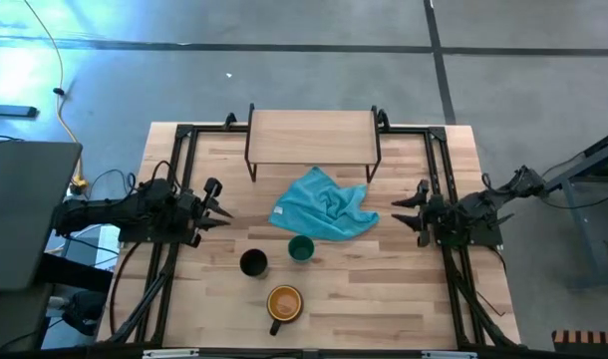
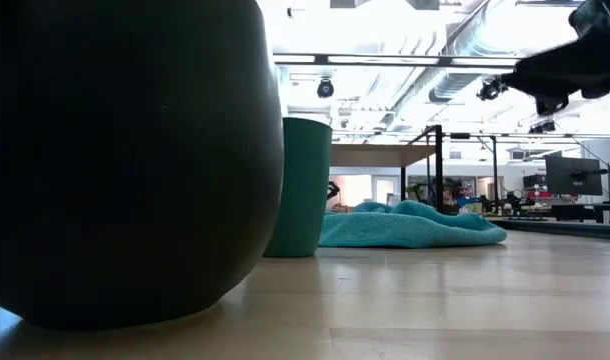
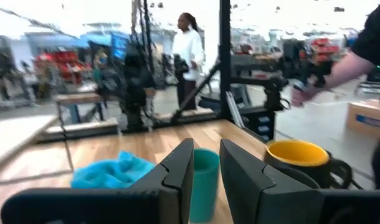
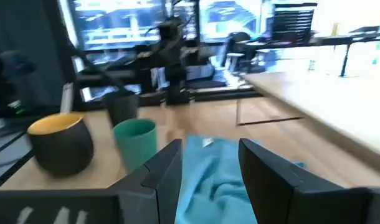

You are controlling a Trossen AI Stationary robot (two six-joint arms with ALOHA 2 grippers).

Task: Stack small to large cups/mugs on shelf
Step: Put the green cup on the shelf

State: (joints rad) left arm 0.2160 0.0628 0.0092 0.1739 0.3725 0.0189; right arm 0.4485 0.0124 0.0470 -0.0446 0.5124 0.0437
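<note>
**Three cups waiting on the bench, both arms idle at the sides**

The left gripper (image 1: 216, 204) is hovering at the bench's left edge, its fingers (image 3: 177, 169) parted and holding nothing. Moving right, the black cup (image 1: 253, 262), the dark mug (image 1: 284, 303) and the teal cup (image 1: 301, 248) are standing near the front. A teal cloth (image 1: 324, 207) is lying between them and the shelf (image 1: 312, 135) at the back, which is carrying nothing. The right gripper (image 1: 416, 209) is waiting at the right edge, fingers (image 4: 164, 169) also parted and empty.

Likely risks: the cloth snagging a carried cup, or a neighbouring cup being knocked during a grasp.

Only the high view is showing the whole layout; the left wrist view alone is showing a person (image 3: 189, 46) beyond the bench.
</note>
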